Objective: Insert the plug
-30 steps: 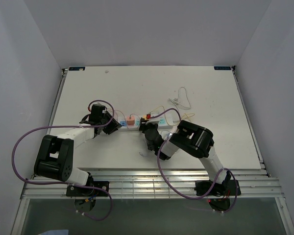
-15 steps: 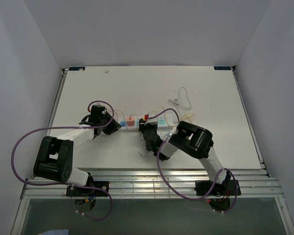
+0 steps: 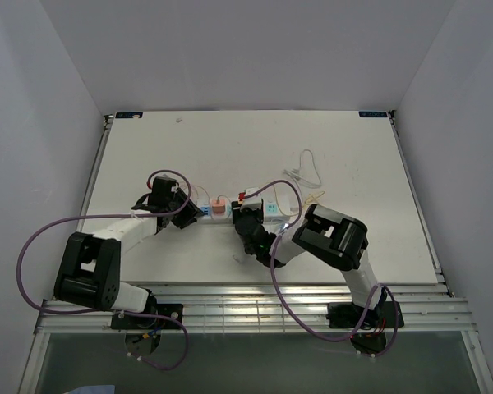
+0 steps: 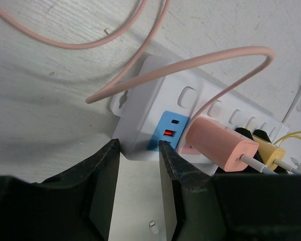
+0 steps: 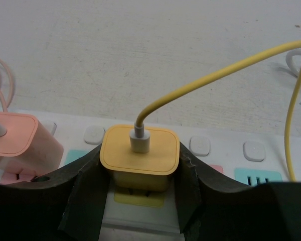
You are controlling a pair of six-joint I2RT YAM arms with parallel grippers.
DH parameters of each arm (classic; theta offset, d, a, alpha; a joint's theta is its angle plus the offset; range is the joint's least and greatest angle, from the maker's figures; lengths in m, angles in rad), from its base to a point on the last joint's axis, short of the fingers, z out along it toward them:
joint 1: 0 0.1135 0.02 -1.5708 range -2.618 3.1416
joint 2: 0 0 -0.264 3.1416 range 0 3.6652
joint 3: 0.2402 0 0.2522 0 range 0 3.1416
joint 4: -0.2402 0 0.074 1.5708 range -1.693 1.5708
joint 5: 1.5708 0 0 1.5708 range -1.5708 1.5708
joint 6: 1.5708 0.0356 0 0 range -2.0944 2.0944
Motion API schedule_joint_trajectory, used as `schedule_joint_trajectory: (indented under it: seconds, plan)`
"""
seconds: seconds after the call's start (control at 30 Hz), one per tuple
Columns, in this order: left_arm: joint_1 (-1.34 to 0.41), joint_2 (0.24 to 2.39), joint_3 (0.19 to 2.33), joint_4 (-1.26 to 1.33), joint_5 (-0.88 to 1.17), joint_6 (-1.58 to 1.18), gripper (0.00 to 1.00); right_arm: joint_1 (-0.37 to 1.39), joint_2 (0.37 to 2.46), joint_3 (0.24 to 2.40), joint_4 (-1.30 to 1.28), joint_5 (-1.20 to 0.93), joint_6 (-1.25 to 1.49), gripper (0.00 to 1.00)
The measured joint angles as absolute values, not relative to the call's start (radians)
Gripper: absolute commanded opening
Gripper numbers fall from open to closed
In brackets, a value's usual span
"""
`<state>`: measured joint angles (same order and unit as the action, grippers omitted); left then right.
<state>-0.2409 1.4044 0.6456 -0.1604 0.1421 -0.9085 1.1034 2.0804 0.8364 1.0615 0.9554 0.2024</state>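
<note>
Here, yellow plug above power strip.

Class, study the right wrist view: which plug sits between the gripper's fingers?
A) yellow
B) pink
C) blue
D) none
A: the right gripper is closed on the yellow plug, with a yellow cable rising from its top.

White table, plain grey walls, slatted metal edge
</note>
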Motion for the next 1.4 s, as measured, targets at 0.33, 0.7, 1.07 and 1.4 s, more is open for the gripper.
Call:
schedule_joint_trajectory:
  seconds: [0.33,0.7,1.07,1.4]
  plan:
    - [-0.246,1.344,0.660,-0.210,0.140,-0.898,0.54,1.114,2.019,0.895,0.808,0.961,0.297,0.19]
    - [-0.264,1.302,0.690,-0.175,0.181,-0.904,0.54,1.139,1.993,0.901,0.738,0.936,0.332,0.31]
    - [-0.264,1.301,0.691,-0.181,0.182,-0.903,0.56,1.135,1.966,0.914,0.661,0.919,0.348,0.41]
    - [-0.264,1.289,0.701,-0.197,0.181,-0.904,0.56,1.132,1.932,0.926,0.571,0.890,0.359,0.50]
